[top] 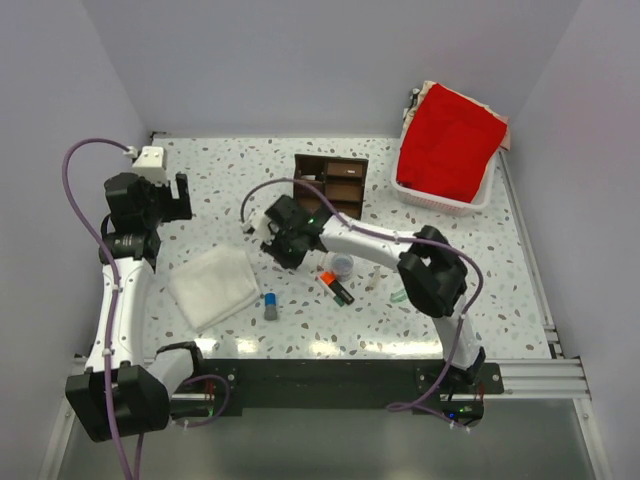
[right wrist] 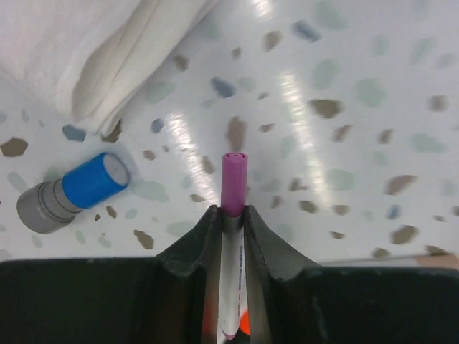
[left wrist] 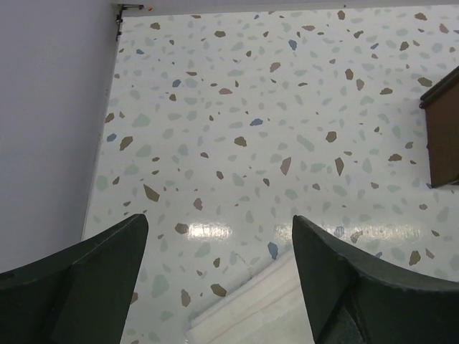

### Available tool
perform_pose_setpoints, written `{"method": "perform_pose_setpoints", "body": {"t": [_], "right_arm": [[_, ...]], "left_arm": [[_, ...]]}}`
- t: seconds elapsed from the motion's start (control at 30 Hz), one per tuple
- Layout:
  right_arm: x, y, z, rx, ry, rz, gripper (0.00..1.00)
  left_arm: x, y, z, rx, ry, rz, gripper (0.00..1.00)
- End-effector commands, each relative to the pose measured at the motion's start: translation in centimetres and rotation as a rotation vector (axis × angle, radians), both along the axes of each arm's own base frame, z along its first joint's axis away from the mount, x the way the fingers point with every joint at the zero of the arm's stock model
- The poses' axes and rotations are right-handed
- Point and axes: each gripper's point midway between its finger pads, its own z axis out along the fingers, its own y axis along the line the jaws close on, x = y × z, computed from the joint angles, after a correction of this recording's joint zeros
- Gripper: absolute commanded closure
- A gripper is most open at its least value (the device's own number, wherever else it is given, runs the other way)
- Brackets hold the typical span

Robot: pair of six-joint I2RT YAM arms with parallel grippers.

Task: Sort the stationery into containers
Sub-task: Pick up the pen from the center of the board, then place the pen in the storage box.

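Observation:
My right gripper [right wrist: 234, 211] is shut on a white pen with a purple cap [right wrist: 234, 175], held just above the table; in the top view this gripper [top: 268, 240] sits left of centre, below the dark brown organizer [top: 330, 185]. A blue-capped grey stick [right wrist: 75, 190] lies to its left by the white cloth [right wrist: 107, 50]. On the table lie the stick [top: 270, 306], an orange-and-black highlighter [top: 336, 285], a small bluish pot [top: 342, 264], a thin pale pen [top: 372, 280] and a mint-green piece [top: 400, 296]. My left gripper [left wrist: 219, 222] stands open over bare table at the far left [top: 172, 200].
A white basket with a red cloth [top: 450, 150] stands at the back right. The folded white cloth [top: 213, 287] lies left of centre, its edge [left wrist: 258, 308] below my left fingers. The organizer's corner [left wrist: 445, 136] shows at the right of the left wrist view.

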Motion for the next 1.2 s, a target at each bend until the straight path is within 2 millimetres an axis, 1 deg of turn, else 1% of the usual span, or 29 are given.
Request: {"method": "perform_pose_setpoints", "body": {"t": [0.0, 0.03, 0.07, 0.1, 0.13, 0.17, 0.2, 0.23, 0.27, 0.33, 0.37, 0.4, 0.43, 0.47, 0.5, 0.53, 0.6, 0.63, 0.7, 0.73, 0.77, 0.83, 0.87, 0.93, 1.0, 1.07, 1.1, 1.13, 1.17], "right_arm": [[9.3, -2.3, 16.7, 0.388, -0.179, -0.169, 1.0], [10.0, -2.4, 18.7, 0.459, -0.193, -0.145, 1.0], [12.0, -4.2, 21.3, 0.526, -0.248, -0.169, 1.0], [13.8, -4.3, 24.2, 0.607, -0.34, -0.16, 1.0], [14.7, -4.8, 26.0, 0.649, -0.384, -0.156, 1.0], [16.1, -6.1, 27.3, 0.677, -0.425, -0.175, 1.0], [17.2, -6.4, 29.3, 0.744, -0.483, -0.183, 1.0], [17.7, -6.7, 29.1, 0.762, -0.492, -0.197, 1.0], [18.7, -7.2, 30.4, 0.813, -0.544, -0.196, 1.0], [19.1, -7.0, 29.7, 0.845, -0.534, -0.207, 1.0], [19.3, -7.0, 29.6, 0.864, -0.529, -0.203, 1.0], [19.7, -6.8, 29.9, 0.897, -0.541, -0.205, 1.0], [19.8, -6.6, 29.3, 0.915, -0.513, -0.222, 1.0], [19.9, -6.5, 29.1, 0.929, -0.512, -0.224, 1.0], [20.0, -6.4, 29.6, 0.963, -0.529, -0.219, 1.0], [20.1, -6.2, 28.5, 0.961, -0.522, -0.219, 1.0], [20.4, -6.1, 28.8, 0.992, -0.551, -0.208, 1.0], [20.6, -6.0, 28.0, 0.991, -0.545, -0.21, 1.0], [20.9, -5.9, 27.9, 1.016, -0.564, -0.206, 1.0], [21.1, -5.9, 27.6, 1.017, -0.567, -0.208, 1.0], [21.4, -5.6, 27.2, 1.026, -0.572, -0.207, 1.0], [21.8, -5.5, 26.7, 1.037, -0.569, -0.216, 1.0], [22.1, -5.3, 26.2, 1.041, -0.57, -0.216, 1.0], [22.6, -5.2, 26.0, 1.052, -0.571, -0.221, 1.0], [23.3, -4.9, 25.1, 1.058, -0.567, -0.231, 1.0], [23.7, -4.6, 25.2, 1.081, -0.582, -0.238, 1.0], [24.2, -4.4, 24.3, 1.077, -0.575, -0.245, 1.0], [24.5, -4.3, 23.9, 1.077, -0.574, -0.25, 1.0], [24.8, -4.2, 23.6, 1.078, -0.582, -0.252, 1.0]], "left_arm": [[1.9, -2.7, 3.0, -0.025, -0.106, -0.177, 0.14], [2.0, -3.7, 3.1, -0.021, -0.113, -0.247, 0.15], [2.1, -4.7, 2.4, -0.031, -0.092, -0.307, 0.16], [2.1, -5.8, 2.4, -0.049, -0.092, -0.359, 0.17], [2.3, -6.6, 2.4, -0.05, -0.093, -0.379, 0.17], [2.5, -7.1, 2.2, -0.056, -0.087, -0.402, 0.16], [2.6, -7.5, 2.2, -0.061, -0.089, -0.424, 0.16], [2.7, -8.1, 2.5, -0.066, -0.096, -0.449, 0.15], [2.8, -8.8, 2.5, -0.078, -0.096, -0.487, 0.15], [3.1, -9.5, 3.1, -0.083, -0.105, -0.523, 0.15], [3.2, -9.9, 2.8, -0.095, -0.091, -0.545, 0.15], [3.4, -9.8, 2.8, -0.093, -0.086, -0.547, 0.15], [3.7, -9.7, 3.0, -0.071, -0.09, -0.555, 0.15], [3.9, -9.6, 2.3, -0.071, -0.063, -0.555, 0.16], [4.1, -9.4, 2.1, -0.061, -0.055, -0.554, 0.16], [4.4, -9.2, 2.5, -0.038, -0.058, -0.562, 0.16], [4.8, -9.1, 1.9, -0.033, -0.032, -0.565, 0.16], [5.0, -9.1, 2.2, -0.017, -0.037, -0.572, 0.16], [5.4, -8.7, 1.5, -0.015, -0.013, -0.563, 0.16], [5.7, -8.6, 1.6, -0.005, -0.011, -0.562, 0.16], [6.0, -8.4, 1.0, -0.004, 0.009, -0.556, 0.16], [6.4, -8.2, 1.0, 0.011, 0.013, -0.559, 0.16], [6.6, -8.1, 0.6, 0.011, 0.028, -0.556, 0.16], [6.9, -8.0, 0.7, 0.017, 0.031, -0.555, 0.16], [7.0, -8.0, 0.3, 0.014, 0.048, -0.559, 0.16], [7.0, -8.3, -0.4, 0.006, 0.067, -0.574, 0.16], [7.0, -8.4, -0.5, 0.011, 0.072, -0.578, 0.16], [6.9, -8.8, -0.6, 0.02, 0.081, -0.595, 0.16], [7.1, -8.8, -0.9, 0.024, 0.089, -0.595, 0.16]]}}
